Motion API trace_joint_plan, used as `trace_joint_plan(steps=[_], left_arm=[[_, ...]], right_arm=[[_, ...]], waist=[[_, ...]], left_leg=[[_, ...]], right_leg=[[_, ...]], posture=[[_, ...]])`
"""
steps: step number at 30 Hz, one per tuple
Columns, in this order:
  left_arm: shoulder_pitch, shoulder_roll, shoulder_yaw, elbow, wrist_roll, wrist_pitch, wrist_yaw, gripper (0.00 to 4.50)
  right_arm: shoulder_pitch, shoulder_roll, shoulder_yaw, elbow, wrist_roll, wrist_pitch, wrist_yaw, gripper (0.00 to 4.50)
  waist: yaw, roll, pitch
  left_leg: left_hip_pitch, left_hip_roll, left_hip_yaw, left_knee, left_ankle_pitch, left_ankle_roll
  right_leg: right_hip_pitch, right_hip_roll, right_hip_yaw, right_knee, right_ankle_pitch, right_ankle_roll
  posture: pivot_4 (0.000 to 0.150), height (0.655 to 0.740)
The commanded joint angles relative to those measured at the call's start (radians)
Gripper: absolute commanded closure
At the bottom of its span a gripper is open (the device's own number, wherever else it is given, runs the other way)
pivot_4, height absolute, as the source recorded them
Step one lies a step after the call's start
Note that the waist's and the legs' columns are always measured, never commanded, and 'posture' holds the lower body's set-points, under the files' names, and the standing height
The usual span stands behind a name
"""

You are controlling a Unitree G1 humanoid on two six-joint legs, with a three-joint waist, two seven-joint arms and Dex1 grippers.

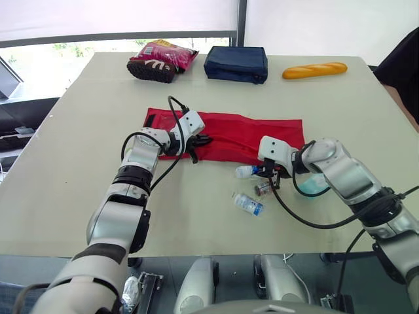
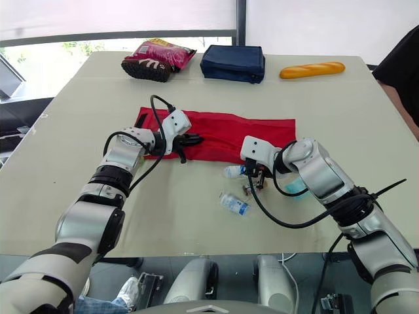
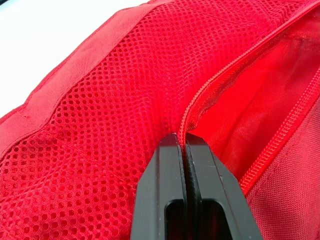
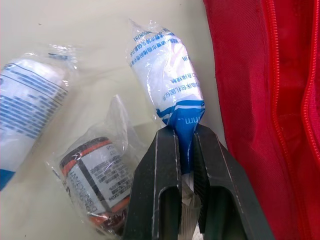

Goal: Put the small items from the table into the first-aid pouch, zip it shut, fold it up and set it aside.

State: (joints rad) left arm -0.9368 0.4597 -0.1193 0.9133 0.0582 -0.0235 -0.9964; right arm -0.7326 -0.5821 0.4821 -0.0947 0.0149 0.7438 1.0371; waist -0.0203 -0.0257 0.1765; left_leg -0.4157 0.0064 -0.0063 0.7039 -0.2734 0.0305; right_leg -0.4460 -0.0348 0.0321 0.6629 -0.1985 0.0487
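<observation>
The red first-aid pouch (image 1: 249,137) lies flat and unzipped in the middle of the table. My left gripper (image 1: 196,145) is shut on the lip of its zipper opening (image 3: 200,100), next to the mesh panel (image 3: 100,125). My right gripper (image 4: 184,132) is just off the pouch's front edge, shut on the blue end of a wrapped white bandage roll (image 4: 167,75) that rests on the table. A small wrapped tape roll (image 4: 95,175) lies beside it. A second wrapped bandage (image 1: 249,204) lies nearer the table's front edge.
A teal item (image 1: 314,185) sits partly hidden under my right forearm. Along the far edge are a snack bag (image 1: 160,60), a navy pouch (image 1: 236,64) and a baguette (image 1: 314,70). A person's dark sleeve (image 1: 402,65) shows at the far right.
</observation>
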Motion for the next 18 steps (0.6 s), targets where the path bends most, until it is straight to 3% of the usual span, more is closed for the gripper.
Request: trace_joint_plan(steps=[1,11,18], left_arm=[[-0.005,0.009,0.019,-0.04,-0.018,0.004,0.008,4.5],[0.039,-0.016,0.01,-0.137,-0.042,0.087,0.002,4.5],[0.101,-0.029,0.025,-0.301,-0.071,0.218,0.024,4.5]], right_arm=[[-0.027,0.042,-0.077,-0.038,0.047,0.049,-0.033,4.42],[-0.013,0.049,-0.264,-0.15,0.221,0.214,-0.062,4.42],[0.034,-0.022,-0.294,-0.25,0.315,0.285,-0.056,4.42]], waist=[[-0.001,0.0,0.0],[0.006,0.0,0.0],[0.006,0.0,0.0]], left_leg=[[0.0,0.0,0.0,0.0,0.0,0.0],[-0.001,-0.001,-0.002,0.0,0.0,0.0],[-0.001,0.0,-0.003,0.0,0.0,0.0]], right_leg=[[0.0,0.0,0.0,0.0,0.0,0.0],[0.0,-0.002,0.0,0.0,0.0,-0.001],[0.0,-0.002,-0.001,0.0,0.0,-0.001]], posture=[[0.15,0.7105],[0.15,0.7105],[0.15,0.7105]])
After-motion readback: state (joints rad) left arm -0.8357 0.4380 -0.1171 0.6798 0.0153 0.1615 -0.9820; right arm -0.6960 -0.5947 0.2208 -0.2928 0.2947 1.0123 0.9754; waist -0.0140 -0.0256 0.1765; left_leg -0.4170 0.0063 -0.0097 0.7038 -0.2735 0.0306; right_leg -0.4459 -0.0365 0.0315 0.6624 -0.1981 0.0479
